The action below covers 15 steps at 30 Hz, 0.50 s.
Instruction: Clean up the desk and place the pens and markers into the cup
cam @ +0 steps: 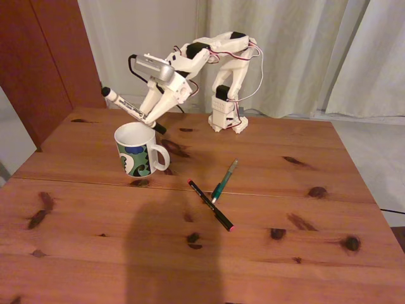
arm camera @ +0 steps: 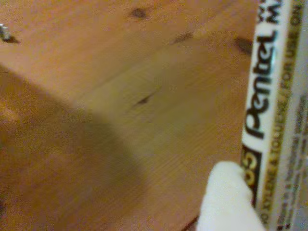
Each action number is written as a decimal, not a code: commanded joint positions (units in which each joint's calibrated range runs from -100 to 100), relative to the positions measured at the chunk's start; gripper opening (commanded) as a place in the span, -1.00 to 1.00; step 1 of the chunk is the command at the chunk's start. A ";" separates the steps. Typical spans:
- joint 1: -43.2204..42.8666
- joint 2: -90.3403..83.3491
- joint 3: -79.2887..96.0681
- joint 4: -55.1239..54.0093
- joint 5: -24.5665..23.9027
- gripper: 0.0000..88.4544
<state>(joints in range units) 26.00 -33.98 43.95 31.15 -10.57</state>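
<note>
One marker (cam: 130, 107) in claw (cam: 147, 116) above cup (cam: 136, 149)

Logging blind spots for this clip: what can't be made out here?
- Inside of the cup: fixed view, hidden by its rim.
- The marker: wrist view, cut off by top and bottom edges; small print blurred.
- Jaws' hold on the marker: fixed view, too small.

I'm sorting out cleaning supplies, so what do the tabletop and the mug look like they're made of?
The tabletop looks like pine with a reddish-brown stain: visible grain and dark knots. The mug seems to be glazed ceramic: smooth white, with a printed green, blue and black pattern.
</note>
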 commanded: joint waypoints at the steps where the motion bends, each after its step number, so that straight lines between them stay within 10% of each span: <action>1: 1.62 -0.65 -0.49 -2.03 0.52 -0.98; 15: 7.98 1.75 0.78 -9.43 0.41 -0.98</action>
<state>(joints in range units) 33.11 -32.88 45.05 25.43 -10.48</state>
